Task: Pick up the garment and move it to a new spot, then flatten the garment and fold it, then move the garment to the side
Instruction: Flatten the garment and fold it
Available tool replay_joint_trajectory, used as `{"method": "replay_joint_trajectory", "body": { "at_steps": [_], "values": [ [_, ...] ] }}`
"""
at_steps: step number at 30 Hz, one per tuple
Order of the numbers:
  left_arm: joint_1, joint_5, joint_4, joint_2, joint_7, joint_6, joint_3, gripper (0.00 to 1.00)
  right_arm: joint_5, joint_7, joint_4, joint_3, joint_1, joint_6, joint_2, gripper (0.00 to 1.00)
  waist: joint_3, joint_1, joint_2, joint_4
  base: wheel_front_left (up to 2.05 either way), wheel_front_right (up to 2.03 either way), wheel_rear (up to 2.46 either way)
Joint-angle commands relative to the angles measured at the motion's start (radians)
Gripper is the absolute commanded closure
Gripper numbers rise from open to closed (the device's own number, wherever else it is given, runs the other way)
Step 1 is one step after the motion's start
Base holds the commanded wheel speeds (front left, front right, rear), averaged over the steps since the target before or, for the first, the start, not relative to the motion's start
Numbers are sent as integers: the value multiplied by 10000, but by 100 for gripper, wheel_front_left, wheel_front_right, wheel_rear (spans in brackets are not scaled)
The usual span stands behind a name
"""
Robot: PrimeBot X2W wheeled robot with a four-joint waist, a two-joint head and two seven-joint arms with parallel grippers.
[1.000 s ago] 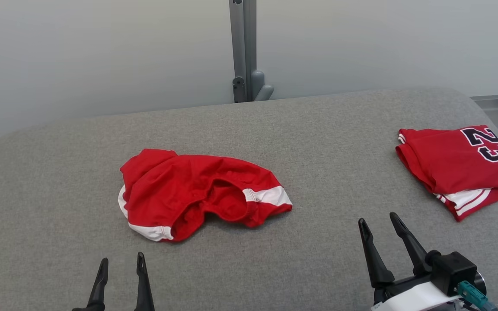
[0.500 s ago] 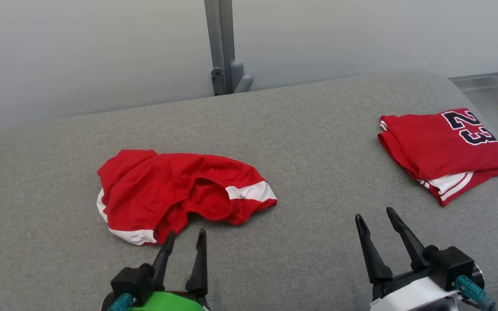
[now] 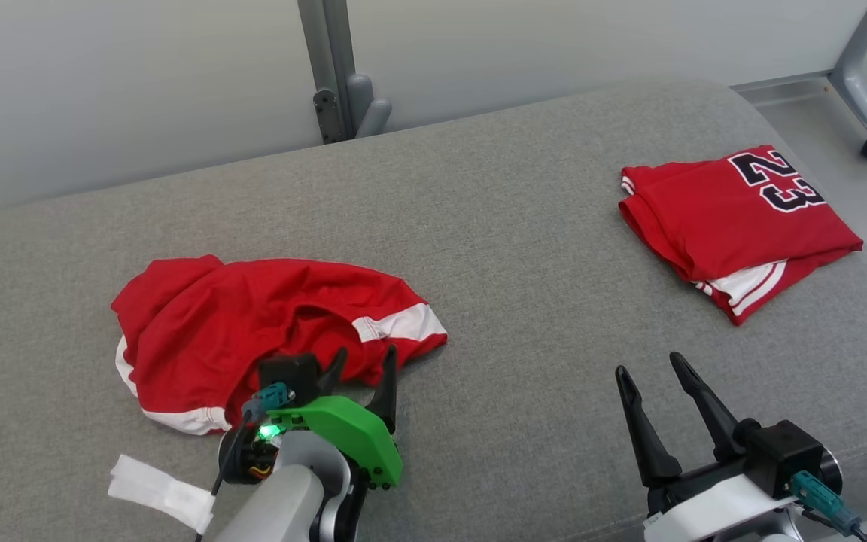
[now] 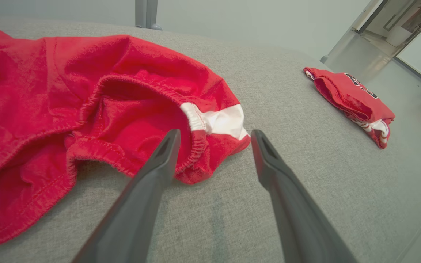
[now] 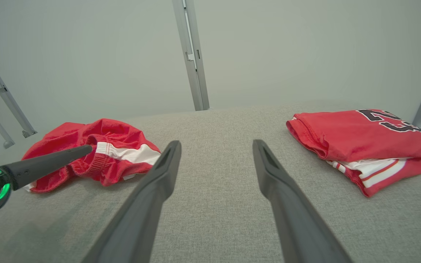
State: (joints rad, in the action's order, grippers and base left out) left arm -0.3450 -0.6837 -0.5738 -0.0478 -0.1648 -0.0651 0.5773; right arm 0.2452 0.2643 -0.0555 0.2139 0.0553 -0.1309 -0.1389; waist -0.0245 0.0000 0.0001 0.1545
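Grey woven table [image 3: 524, 226] is bearing crumpled red shorts [image 3: 238, 316], white-banded; left gripper [image 3: 366, 349], beside their elastic waistband, and right gripper [image 3: 648, 363] are gaping empty.

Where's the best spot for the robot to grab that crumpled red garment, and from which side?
The gathered elastic edge beside the white stripe of the crumpled red garment: it stands up as a thick ridge at the near corner. Probably best from the robot's side, where the open left claw points at it.
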Motion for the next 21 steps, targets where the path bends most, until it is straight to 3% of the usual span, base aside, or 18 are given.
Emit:
{"method": "replay_joint_trajectory", "body": {
  "at_steps": [1, 4, 9, 10, 11, 12, 13, 14, 21],
  "values": [
    [-365, -122, -290, -51, 210, -231, 105, 0, 64, 5, -3, 25, -135, 6, -36, 0, -186, 0, -1, 185, 0, 0, 0],
    [-874, -500, -787, -45, 596, -567, 267, 0, 63, 5, 23, 13, -264, 6, -34, 0, -357, 0, -1, 311, 0, 0, 0],
    [-1499, -982, -1331, -51, 801, -725, 480, 0, 37, 4, 42, 26, -395, 6, 29, 0, -567, 0, -1, 417, 0, 0, 0],
    [-1615, -1045, -1415, -49, 797, -729, 509, 11, 35, 4, 28, 34, -419, 6, 40, 0, -601, 0, -1, 433, 0, 0, 0],
    [-1720, -1073, -1524, -49, 776, -712, 532, 46, 31, 5, 18, 39, -434, 6, 57, 0, -626, 0, -1, 443, 0, 0, 0],
    [-1808, -1056, -1612, -51, 697, -722, 518, 75, 25, 5, 8, 35, -436, 6, 72, 0, -641, 0, -1, 447, 0, 0, 0],
    [-1808, -1056, -1612, -51, 697, -722, 518, 75, 25, 5, 8, 35, -436, 6, 72, 0, -641, 0, -1, 447, 0, 0, 0],
    [-1954, -1022, -1854, -51, 640, -772, 550, 100, 32, 5, -18, 17, -450, 6, 100, 0, -651, 0, -1, 453, 0, 0, 0],
    [-2440, -1393, -2194, -45, 964, -301, 670, 100, 38, 5, -55, -22, -524, 6, 202, 0, -408, 0, -1, 485, 0, 0, 0]
  ]
}}
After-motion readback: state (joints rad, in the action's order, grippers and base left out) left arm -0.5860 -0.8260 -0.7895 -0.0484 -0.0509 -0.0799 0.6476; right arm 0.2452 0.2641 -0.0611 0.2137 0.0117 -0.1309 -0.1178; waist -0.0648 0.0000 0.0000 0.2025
